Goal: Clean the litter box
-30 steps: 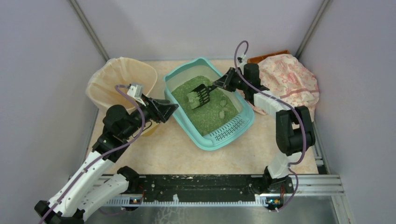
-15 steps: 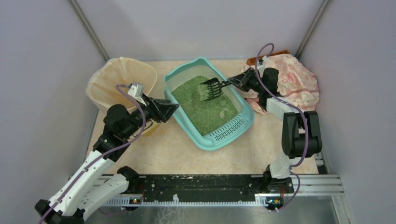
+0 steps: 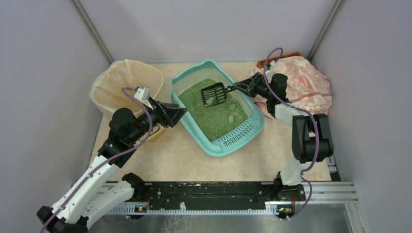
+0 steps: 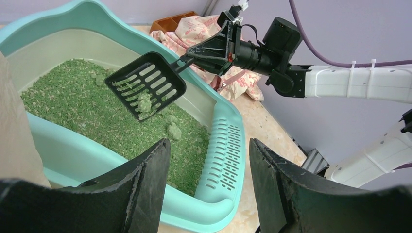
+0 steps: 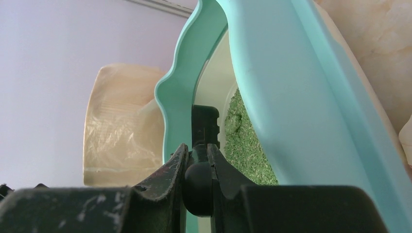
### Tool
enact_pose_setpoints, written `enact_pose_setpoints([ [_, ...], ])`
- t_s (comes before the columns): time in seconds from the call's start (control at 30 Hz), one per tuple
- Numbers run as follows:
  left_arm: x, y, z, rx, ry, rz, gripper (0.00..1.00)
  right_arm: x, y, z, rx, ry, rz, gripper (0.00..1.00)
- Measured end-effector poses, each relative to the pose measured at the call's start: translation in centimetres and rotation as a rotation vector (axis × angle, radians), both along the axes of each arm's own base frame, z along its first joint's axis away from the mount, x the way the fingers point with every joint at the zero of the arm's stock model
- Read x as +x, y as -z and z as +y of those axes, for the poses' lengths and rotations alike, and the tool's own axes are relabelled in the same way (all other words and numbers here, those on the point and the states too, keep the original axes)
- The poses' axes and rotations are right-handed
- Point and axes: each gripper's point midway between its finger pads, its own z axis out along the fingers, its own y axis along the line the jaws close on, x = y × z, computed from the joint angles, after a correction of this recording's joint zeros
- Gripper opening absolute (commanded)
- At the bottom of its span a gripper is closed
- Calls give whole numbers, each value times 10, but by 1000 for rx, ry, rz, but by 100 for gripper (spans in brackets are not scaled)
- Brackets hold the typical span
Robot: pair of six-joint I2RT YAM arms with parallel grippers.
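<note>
top view, litter box (image 3: pixel 180 80): mid-table, angled, grate end toward the arm bases, between bag-lined bin (image 3: pixel 127 80) and patterned cloth (image 3: pixel 303 85)
top view, right gripper (image 3: pixel 241 88): clamped on scoop (image 3: pixel 215 93) handle; head over the green granules (image 3: pixel 209 119), far half of box
top view, left gripper (image 3: pixel 179 112): just beside box's left rim (contact unclear)
left wrist, left gripper: fingers (image 4: pixel 145 189) spread wide, nothing held; clump (image 4: pixel 144 103) on the scoop's slotted blade
right wrist, right gripper: fingers pinched tight on the black handle; teal wall fills the right
</note>
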Motion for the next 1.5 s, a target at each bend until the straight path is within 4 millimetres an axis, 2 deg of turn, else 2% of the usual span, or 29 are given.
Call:
enact_pose_setpoints([
  [0.2, 1, 2, -2, -9, 7, 1, 67, 0, -1, 2, 8, 1, 5, 0],
  [0.3, 4, 7, -4, 0, 8, 15, 81, 2, -3, 1, 27, 18, 10, 0],
  [0.33, 4, 9, -5, 5, 10, 22, 93, 2, -4, 0, 32, 24, 12, 0],
  [0.37, 4, 11, -5, 8, 10, 29, 98, 2, -4, 1, 37, 20, 15, 0],
  [0.6, 2, 10, -5, 1, 14, 42, 98, 5, -2, 5, 29, 16, 28, 0],
  [0.67, 0, 6, -5, -6, 19, 38, 98, 8, -4, 0, 19, 34, 20, 0],
  [0.97, -10, -43, -3, -52, 47, -42, 98, 7, -9, -3, -16, 51, 4, 0],
  [1.13, -15, -77, 5, -52, 26, -104, 98, 5, -3, 0, -10, 45, 14, 0],
  [1.2, -14, -95, 14, -41, -21, -138, 98, 2, -1, 6, -11, 31, 25, 0],
  [1.33, -7, -131, 46, -24, -190, -205, 98, 3, 0, 5, -15, 41, 30, 0],
  [1.4, -6, -138, 63, -15, -270, -223, 98, 2, -1, 8, -11, 32, 32, 0],
  [1.5, -3, -136, 86, 15, -385, -216, 98, 3, -5, 6, -3, 37, 39, 0],
])
